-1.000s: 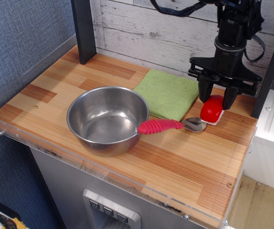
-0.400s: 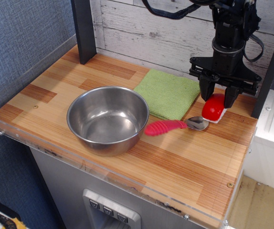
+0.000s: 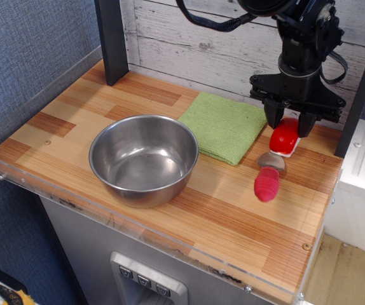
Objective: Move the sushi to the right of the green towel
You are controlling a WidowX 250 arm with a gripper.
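Note:
The sushi (image 3: pixel 285 136), a glossy red top on a white rice block, is between the fingers of my black gripper (image 3: pixel 288 130) at the right side of the wooden table. The jaws are shut on it. It hangs just right of the green towel (image 3: pixel 224 126), close above the table. The towel lies flat behind the steel bowl. The white rice base is partly hidden behind the red top and the fingers.
A steel bowl (image 3: pixel 144 158) stands left of centre. A red-handled metal spoon (image 3: pixel 268 178) hangs from the sushi, handle toward the front. A dark post (image 3: pixel 112 38) stands at the back left. A clear acrylic rim (image 3: pixel 138 229) runs along the front edge.
The spoon has swung from reaching across toward the bowl to pointing at the front edge. My gripper has shifted slightly back with the sushi.

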